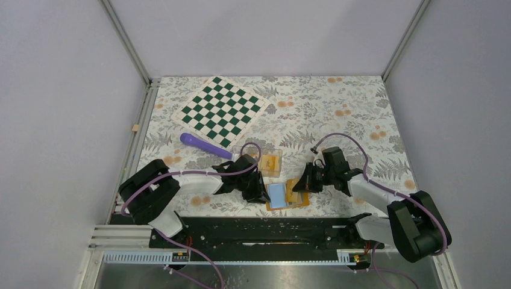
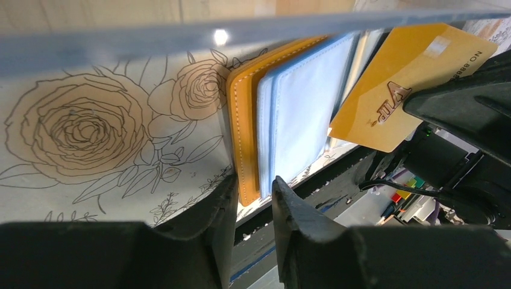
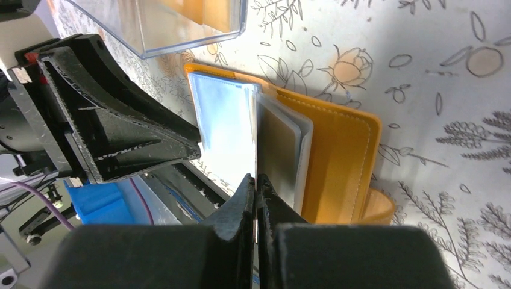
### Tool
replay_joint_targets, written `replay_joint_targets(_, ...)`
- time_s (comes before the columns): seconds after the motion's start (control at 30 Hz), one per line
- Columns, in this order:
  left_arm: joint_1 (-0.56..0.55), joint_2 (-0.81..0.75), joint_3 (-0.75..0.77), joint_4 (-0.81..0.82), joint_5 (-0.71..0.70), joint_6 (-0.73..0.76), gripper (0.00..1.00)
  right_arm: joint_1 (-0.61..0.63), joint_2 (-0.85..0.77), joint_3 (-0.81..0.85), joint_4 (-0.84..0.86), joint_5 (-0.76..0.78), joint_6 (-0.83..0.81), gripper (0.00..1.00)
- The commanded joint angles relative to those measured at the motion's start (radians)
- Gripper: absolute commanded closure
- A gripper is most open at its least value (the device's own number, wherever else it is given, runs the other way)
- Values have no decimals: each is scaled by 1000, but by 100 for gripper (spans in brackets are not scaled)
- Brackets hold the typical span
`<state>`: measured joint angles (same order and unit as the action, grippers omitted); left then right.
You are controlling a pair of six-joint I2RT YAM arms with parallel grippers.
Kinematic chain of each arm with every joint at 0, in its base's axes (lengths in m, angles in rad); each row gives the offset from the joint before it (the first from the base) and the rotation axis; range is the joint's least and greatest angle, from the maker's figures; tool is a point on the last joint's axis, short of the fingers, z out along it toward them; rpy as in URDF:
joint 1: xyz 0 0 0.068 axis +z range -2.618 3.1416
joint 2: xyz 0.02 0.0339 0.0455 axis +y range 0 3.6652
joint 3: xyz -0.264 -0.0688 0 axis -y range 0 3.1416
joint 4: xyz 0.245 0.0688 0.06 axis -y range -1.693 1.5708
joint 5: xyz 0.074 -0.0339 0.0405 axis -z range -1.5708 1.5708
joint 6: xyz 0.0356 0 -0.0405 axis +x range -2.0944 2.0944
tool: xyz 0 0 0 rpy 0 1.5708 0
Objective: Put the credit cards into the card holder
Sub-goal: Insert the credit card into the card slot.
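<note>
The card holder (image 1: pixel 294 194) lies open and flat at the middle of the table's (image 1: pixel 337 120) near edge, light-blue inside facing up, just in front of a clear plastic box (image 1: pixel 271 162). The left gripper (image 2: pixel 254 185) has its jaws narrowly apart, with the tips at the holder's orange-and-blue edge. The right gripper (image 3: pixel 257 183) is clamped on a gold credit card (image 2: pixel 398 84), which is held tilted over the holder's inner pockets.

2 black claws (image 2: pixel 253 188) (image 3: pixel 256 180), white-and-black arms (image 1: pixel 193 179), purple cables (image 1: pixel 352 140)
</note>
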<state>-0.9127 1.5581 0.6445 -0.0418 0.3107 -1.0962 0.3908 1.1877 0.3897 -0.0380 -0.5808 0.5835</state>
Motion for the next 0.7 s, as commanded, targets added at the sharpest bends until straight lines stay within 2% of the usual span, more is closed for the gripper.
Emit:
replay_joint_targets(0.0, -6, 25, 14, -51, -36, 28, 73, 5, 43, 16, 106, -54, 1, 100)
replay_joint_targets(0.17, -5, 31, 18, -56, -33, 29, 81, 5, 79, 4, 183, -119, 31, 100)
replay_joint_targets(0.37, -5, 42, 26, -57, -31, 32, 85, 5, 96, -17, 228, -152, 65, 100)
replay_joint_targets(0.67, -5, 51, 42, -72, -37, 42, 86, 5, 95, -27, 99, -137, 95, 100)
